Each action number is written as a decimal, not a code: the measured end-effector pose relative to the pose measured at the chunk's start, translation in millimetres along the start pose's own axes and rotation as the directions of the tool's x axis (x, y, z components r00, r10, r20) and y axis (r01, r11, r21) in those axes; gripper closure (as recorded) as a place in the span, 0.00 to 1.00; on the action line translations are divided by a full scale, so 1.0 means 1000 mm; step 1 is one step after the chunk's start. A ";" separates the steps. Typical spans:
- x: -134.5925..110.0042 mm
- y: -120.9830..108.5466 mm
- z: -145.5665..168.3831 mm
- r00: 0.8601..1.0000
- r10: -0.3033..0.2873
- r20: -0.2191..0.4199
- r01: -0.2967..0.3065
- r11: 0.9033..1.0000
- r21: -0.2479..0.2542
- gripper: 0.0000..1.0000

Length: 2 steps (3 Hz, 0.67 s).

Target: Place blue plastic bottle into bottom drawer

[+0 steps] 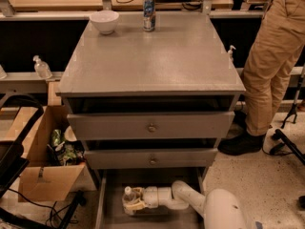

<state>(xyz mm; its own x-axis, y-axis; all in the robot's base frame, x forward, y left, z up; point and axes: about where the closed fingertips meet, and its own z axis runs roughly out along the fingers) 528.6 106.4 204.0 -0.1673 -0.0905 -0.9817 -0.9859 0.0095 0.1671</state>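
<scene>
Cabinet [152, 63] mid-frame, two upper drawers shut. Person [274, 56] stands at 3 o'clock of it. Cardboard box [43, 175] on floor at 8 o'clock. Drawer [159, 218] pulled out at 6 o'clock, under the cabinet. Arm [190, 198] reaches into it from 4 o'clock. Gripper [132, 202] low inside drawer, left part, fingers [137, 206] opening round bottle [127, 193]. Bottle upright, white cap up, base hidden. Bowl [104, 21] and can [149, 13] on cabinet top at 12 o'clock, apart.
</scene>
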 end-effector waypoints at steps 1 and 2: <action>0.000 0.001 0.002 1.000 0.001 0.001 -0.001 1.000 -0.003 0.38; 0.000 0.003 0.005 1.000 0.003 0.003 -0.003 1.000 -0.008 0.07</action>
<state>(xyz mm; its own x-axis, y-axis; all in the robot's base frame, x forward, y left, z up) 525.9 111.7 204.0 -0.1703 -0.0873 -0.9815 -0.9853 0.0014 0.1708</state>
